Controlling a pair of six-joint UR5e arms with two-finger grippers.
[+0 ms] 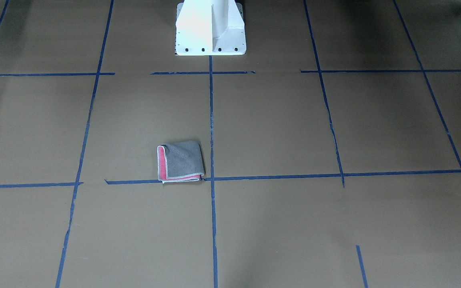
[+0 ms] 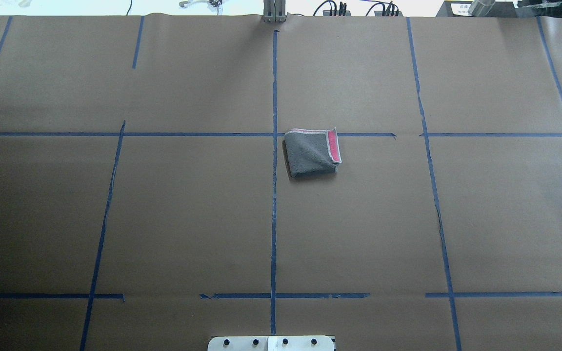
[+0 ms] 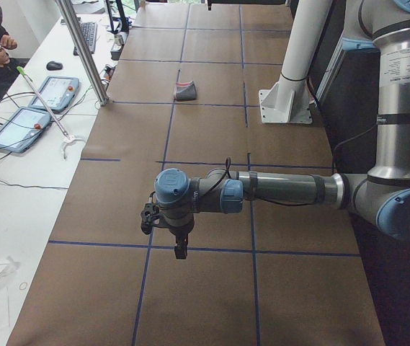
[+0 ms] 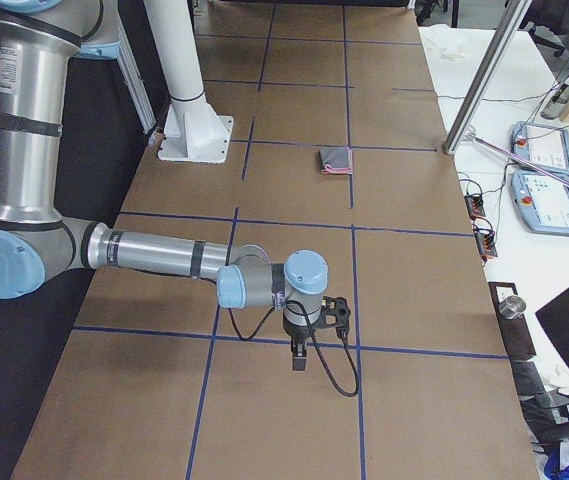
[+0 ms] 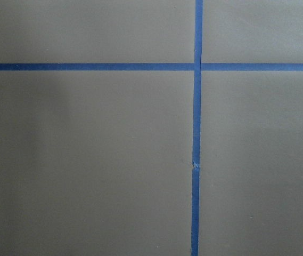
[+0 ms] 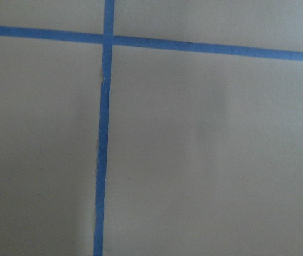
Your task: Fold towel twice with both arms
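- The left tool [image 3: 179, 252] points down over the surface [image 2: 164, 219] near a tape crossing. It shows only from the side, so I cannot tell whether it is released or clenched.
- The right tool [image 4: 299, 360] points down at the opposite end of the surface. Its state cannot be told either.
- The left arm [image 3: 284, 189] and right arm [image 4: 154, 250] reach out low and level, both well apart from the towel [image 2: 310, 153].
- The towel lies folded small, grey face up with pink strips along two edges. It sits just on the robot's right of the centre tape line [image 2: 274, 219], its far edge on a cross line.
- A white pedestal [image 1: 210, 28] stands at the robot's edge.
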